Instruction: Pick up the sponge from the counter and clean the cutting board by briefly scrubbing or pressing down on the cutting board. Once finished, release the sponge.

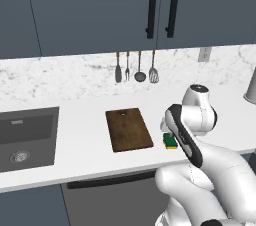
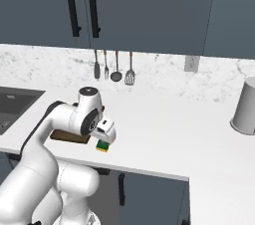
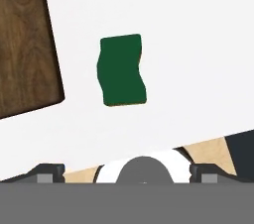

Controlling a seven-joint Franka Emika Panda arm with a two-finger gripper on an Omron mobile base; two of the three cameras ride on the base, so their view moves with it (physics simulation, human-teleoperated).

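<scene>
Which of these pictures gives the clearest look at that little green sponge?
The hand view: the sponge lies fully visible from above, on the counter beside the cutting board. In both base views the arm partly hides it.

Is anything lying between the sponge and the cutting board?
No. In the hand view, only bare counter separates the sponge from the cutting board.
</scene>
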